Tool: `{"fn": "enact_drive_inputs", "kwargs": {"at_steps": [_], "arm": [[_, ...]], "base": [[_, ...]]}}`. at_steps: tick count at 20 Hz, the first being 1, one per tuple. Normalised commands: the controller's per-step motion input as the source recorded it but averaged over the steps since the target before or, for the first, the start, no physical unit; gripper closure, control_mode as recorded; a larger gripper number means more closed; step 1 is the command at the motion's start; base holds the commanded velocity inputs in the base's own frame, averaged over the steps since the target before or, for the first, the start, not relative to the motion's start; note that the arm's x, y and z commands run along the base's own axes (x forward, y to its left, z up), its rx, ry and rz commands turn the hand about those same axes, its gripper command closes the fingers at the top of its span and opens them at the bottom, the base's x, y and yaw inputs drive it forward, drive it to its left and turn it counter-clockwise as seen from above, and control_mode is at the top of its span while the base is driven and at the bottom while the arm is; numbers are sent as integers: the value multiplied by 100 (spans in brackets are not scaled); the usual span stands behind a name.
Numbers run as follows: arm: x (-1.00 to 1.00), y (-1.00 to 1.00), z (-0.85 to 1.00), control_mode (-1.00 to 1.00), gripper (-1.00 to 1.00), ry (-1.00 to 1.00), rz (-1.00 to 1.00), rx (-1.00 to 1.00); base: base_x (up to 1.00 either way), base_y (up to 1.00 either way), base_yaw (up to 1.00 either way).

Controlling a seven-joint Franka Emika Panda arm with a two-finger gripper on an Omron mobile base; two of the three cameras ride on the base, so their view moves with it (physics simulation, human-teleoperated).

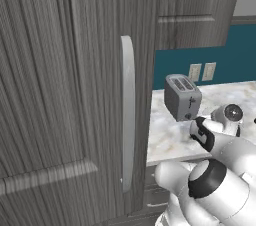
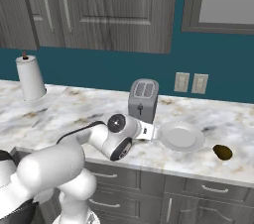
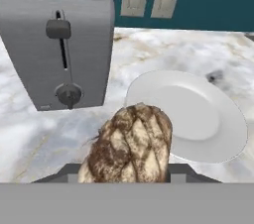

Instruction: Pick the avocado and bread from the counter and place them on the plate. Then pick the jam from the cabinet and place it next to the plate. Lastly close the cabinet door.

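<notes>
A brown braided bread (image 3: 130, 146) loaf sits close in front of the hand camera, between the dark fingers of my gripper (image 3: 128, 171), which is shut on it. Whether the loaf is off the counter (image 3: 44, 134) I cannot tell. The white plate (image 3: 198, 114) lies just beyond it and to the right. In the right base view my gripper (image 2: 149, 132) is low over the marble, at the left rim of the plate (image 2: 181, 136). The dark avocado (image 2: 222, 152) lies right of the plate. The cabinet door (image 1: 60, 95) with its pale bar handle (image 1: 128, 115) stands open. The jam is out of view.
A grey toaster (image 2: 144, 96) stands just behind my hand, and it is also close on the left in the hand view, toaster (image 3: 59, 44). A paper towel roll (image 2: 30, 77) is at the far left. Two wall outlets (image 2: 191, 83) sit on the teal backsplash.
</notes>
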Motion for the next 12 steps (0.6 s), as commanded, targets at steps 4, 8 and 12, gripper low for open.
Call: {"fn": "enact_drive_inputs", "kwargs": {"at_steps": [4, 8, 12], "arm": [[-9, -75, 45, -100, 100, -10, -7, -1], [0, -68, 37, -100, 100, -7, -6, 0], [0, -49, 15, -100, 100, 0, 0, 0]], "base": [[0, 0, 0], [0, 0, 0], [0, 0, 0]]}}
